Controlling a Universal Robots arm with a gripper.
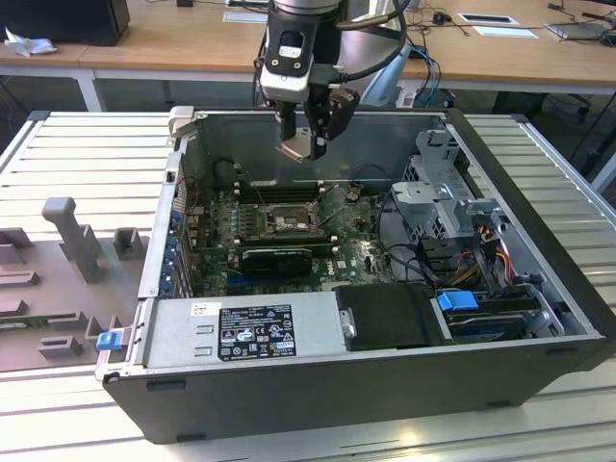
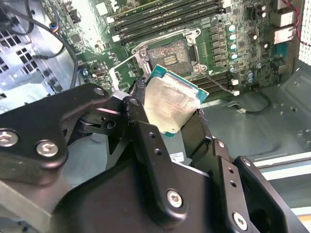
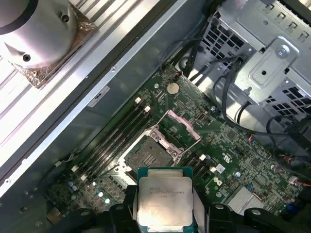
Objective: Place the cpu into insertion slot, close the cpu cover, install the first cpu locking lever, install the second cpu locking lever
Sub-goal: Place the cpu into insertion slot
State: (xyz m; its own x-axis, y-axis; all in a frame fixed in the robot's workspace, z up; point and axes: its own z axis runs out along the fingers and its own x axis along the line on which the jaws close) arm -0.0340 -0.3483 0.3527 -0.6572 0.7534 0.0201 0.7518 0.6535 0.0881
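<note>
Exterior view: gripper (image 1: 306, 144) closed on cpu (image 1: 296, 149) by its edges, presumably sparing the faces, high above slot (image 1: 287, 222), well apart. First wrist view: cover (image 3: 183, 124) stands raised, slot bare.

**Support surface: ribbed aluminium bench (image 1: 87, 144)**

An open black computer case (image 1: 385, 395) lies on its side at mid-bench, resting directly on the slats. On the exterior view's left, grey moulded fixtures (image 1: 72, 241) stand just beside the case. A small blue clip (image 1: 109, 339) sits near the case's corner.

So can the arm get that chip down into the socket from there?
Probably yes: the end effector holds the cpu above the slot, whose cover looks open, and nothing lies between.
</note>
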